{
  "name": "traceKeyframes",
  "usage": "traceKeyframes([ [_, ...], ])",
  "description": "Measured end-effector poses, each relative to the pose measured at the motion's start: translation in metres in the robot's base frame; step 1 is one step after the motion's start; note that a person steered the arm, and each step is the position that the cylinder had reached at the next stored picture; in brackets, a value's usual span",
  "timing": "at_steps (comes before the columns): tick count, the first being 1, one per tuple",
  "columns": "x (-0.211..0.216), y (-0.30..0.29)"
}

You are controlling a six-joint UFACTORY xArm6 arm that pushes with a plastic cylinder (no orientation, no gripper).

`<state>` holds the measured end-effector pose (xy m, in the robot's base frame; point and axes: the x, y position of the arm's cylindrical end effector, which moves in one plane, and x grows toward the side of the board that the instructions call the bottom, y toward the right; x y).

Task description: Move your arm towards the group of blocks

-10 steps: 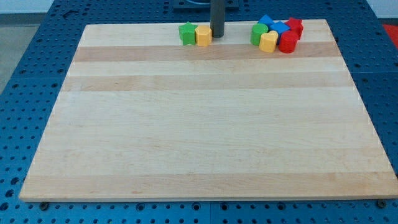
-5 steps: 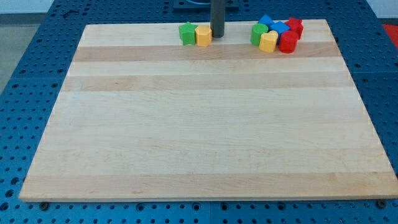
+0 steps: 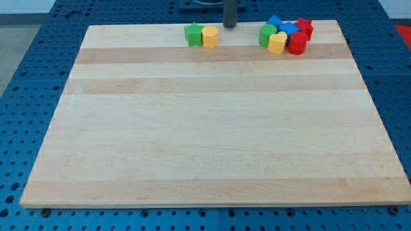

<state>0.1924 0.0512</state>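
Board [image 3: 212,141]: pale wood, lying on a blue perforated bench [image 3: 26,77].

Item 1. Rod [image 3: 229,11]: dark, upright, entering from the view's top. Our tip [image 3: 229,26] sits at the board's top edge, a little to the view's right of the edge's middle. It stands between the pair and the group and touches no block. The rod has no jaws to open or shut. It grips nothing and presses on nothing.

Item 2. Pair, on the top edge, to the view's left of the tip:
- green block [image 3: 192,34], rough star shape;
- yellow block [image 3: 210,36], touching the green one on its right side. It is the block nearest the tip, close by but apart from it.

Item 3. Group of six, near the board's top right corner, to the view's right of the tip and clear of it:
- green cylinder [image 3: 267,34], the group's left end, the member nearest the tip;
- yellow piece [image 3: 277,43], just below and right of the cylinder, touching it;
- red cylinder [image 3: 297,43], beside the yellow piece, the group's lower right;
- blue triangle [image 3: 275,22], at the top edge, behind the green cylinder;
- blue block [image 3: 289,29], in the group's middle, shape partly hidden;
- red block [image 3: 304,27], the group's upper right, shape unclear.
The six are packed tight, and we cannot tell which of the rear ones touch.
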Motion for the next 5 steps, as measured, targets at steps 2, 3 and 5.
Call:
traceKeyframes([
  [2, -0.001, 0.042],
  [3, -0.001, 0.042],
  [5, 0.000, 0.080],
])
